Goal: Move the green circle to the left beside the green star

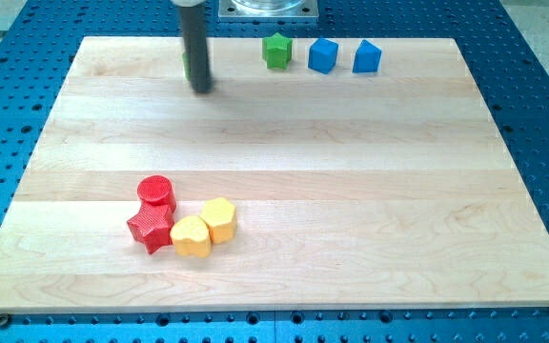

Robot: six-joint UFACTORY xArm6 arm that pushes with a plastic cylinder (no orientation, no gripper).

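Tip: my tip (201, 90) is down on the board (284, 171) near the view's top, left of centre. It is a bare rod with nothing that opens or closes; it grips nothing.

Green circle: only a sliver of green (186, 63) shows at the rod's left edge, mostly hidden behind it. I take that to be the green circle, though its shape cannot be made out. The tip looks touching or just beside it, on its right and a little toward the view's bottom.

Green star: green star (276, 50) sits at the view's top, to the right of my tip, with bare board between them.

Neighbours: blue cube-like block (323, 55) just right of the star, then a blue pointed block (367, 57). Well apart, at the view's lower left: red cylinder (156, 192), red star (151, 229), yellow heart (192, 237), yellow hexagon (219, 218).

Judgement, step: the circle lies on the star's left already, but not close. To close the gap I would need to get the tip round to the circle's far left side and push toward the right.

Judgement, care: short, centred pushes, as a round block rolls off a rod easily. Stop short of the star so it is not knocked into the blue blocks.
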